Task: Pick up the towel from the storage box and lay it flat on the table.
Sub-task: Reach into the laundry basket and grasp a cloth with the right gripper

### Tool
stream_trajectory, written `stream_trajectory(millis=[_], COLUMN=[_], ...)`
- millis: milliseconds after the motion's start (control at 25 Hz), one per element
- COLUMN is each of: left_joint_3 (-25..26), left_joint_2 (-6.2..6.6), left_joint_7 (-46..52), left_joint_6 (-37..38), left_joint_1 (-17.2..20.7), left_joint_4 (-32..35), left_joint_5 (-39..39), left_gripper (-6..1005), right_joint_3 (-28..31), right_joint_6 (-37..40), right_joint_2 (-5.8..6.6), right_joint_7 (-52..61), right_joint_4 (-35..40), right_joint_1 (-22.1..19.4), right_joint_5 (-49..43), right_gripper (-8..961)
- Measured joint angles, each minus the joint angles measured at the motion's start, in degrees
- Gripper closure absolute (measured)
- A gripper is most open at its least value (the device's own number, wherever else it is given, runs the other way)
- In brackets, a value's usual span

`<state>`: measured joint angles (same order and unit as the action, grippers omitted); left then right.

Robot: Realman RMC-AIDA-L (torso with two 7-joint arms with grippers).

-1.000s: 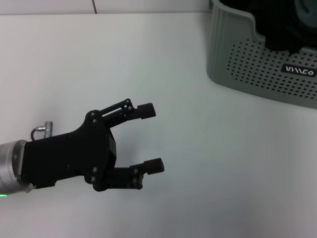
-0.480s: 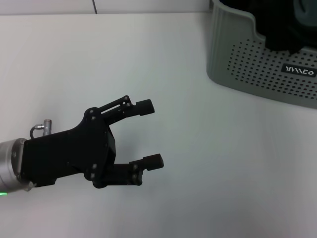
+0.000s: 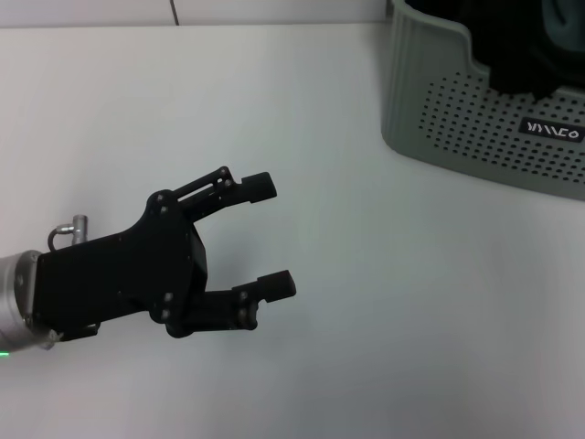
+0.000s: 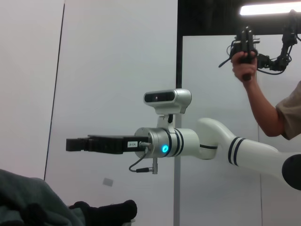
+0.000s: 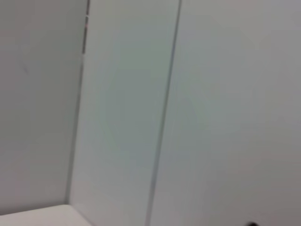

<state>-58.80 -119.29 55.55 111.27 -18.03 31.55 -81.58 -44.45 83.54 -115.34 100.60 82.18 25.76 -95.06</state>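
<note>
The left gripper (image 3: 271, 236) hangs low on the left, fingers (image 3: 259, 186) spread wide apart and empty, its black body running back to a silver wrist (image 3: 18, 302).

White table (image 3: 302, 110), grey-green dot-perforated storage box (image 3: 475, 119), black left gripper (image 3: 267, 236)

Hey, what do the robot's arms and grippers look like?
The left gripper is matte black with two linkage fingers, on a silver wrist with a cable loop and green light. The right gripper, seen from the left wrist, is black too, on a white arm with black bands, a blue light and a camera.
</note>
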Motion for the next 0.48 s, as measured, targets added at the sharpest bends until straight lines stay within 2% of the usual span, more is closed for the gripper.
stream_trajectory(millis=[80,160,320,480], left_joint_3=[0.03,0.04,0.07,-0.02], left_joint_2=[-0.15,-0.21,-0.23,-0.38], left_joint_7=[-0.04,-0.08,-0.02,-0.27], left_joint_6=[0.0,0.0,0.0,0.0], left_joint_1=[0.12,0.32,0.39,0.2], left_joint_4=[0.0,0.0,0.0,-0.18], left_joint_5=[-0.03,-0.06,-0.09,-0.28], left_gripper=[110,110,110,110], right_joint_3=[0.93,2.0,3.63,4.57], right_joint_6=[-1.55,-2.54,-3.09,-6.41], right_joint_2=[0.08,0.73,3.16,3.78], right_joint_7=[0.83,2.56,5.75,6.45], right_joint_4=[-0.63,-1.49,-2.92,-4.82], right_joint_1=[-0.11,-0.13,-0.69,-1.21], right_joint_5=[-1.12,-2.35,-3.34,-4.5], right_gripper=[955,935,895,812])
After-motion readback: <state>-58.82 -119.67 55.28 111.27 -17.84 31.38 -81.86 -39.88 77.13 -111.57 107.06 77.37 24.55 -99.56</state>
